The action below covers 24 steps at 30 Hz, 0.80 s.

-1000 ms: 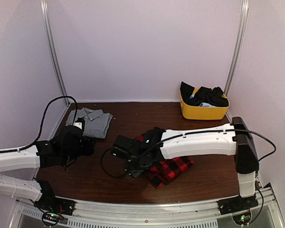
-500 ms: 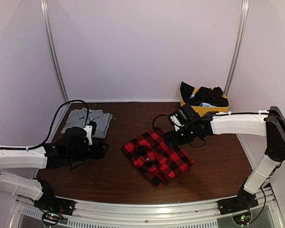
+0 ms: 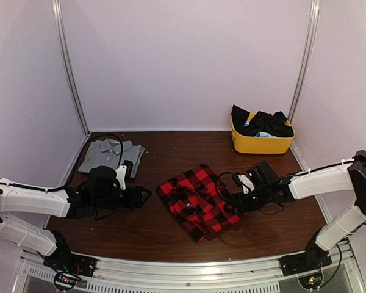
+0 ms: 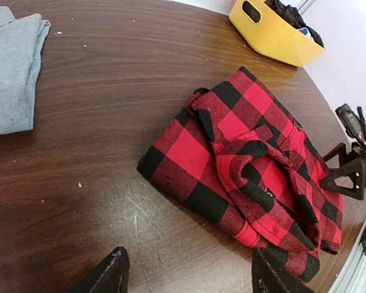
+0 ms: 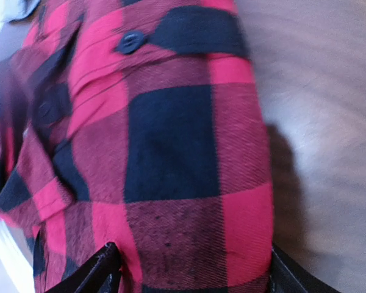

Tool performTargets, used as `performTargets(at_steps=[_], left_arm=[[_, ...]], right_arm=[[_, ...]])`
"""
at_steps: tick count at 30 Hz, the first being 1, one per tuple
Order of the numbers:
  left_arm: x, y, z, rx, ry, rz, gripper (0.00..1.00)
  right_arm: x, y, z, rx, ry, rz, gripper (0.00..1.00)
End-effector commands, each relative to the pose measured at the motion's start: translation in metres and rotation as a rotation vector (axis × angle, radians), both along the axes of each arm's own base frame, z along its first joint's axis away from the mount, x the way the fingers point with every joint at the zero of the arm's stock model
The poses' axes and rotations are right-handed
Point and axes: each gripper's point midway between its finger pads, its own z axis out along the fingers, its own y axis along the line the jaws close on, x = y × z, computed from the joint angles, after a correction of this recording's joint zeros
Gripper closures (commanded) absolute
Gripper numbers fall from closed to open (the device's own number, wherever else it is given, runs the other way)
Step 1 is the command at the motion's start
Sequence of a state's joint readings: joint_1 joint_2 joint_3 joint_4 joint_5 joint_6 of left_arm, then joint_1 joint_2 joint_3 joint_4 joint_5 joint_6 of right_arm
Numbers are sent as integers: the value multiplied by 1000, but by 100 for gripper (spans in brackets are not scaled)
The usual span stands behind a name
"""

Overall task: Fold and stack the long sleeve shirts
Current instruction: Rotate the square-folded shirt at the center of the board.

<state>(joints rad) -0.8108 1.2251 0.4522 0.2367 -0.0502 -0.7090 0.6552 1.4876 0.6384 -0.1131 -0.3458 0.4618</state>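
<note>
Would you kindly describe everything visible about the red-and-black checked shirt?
The red-and-black checked shirt looks like soft flannel with dark buttons. It lies loosely folded into a rumpled, roughly rectangular bundle, flat on the brown table, centre-front. The right gripper straddles its right edge, open; whether it touches is unclear.

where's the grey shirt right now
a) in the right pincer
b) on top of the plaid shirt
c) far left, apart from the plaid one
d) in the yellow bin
c: the grey shirt lies alone at the far left, well clear of the red-and-black shirt.
</note>
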Motion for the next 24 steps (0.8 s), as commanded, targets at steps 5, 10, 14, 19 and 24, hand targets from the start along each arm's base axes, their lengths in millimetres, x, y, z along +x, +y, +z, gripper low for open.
performTargets(at_steps=[5,10,14,19,24], left_arm=[[22,26,21,70,-43,143,28],[29,65,36,137,-51,253,26],[24,85,46,147,-61,292,19],[9,77,31,84,13,237,12],[-15,66,12,-68,105,184,9]], right_arm=[[-81,113,27,270,25,191,24],[-127,216,39,294,4,418,24],[-119,235,54,264,-60,461,23],[-63,197,75,191,-152,369,18],[11,160,84,121,-219,259,10]])
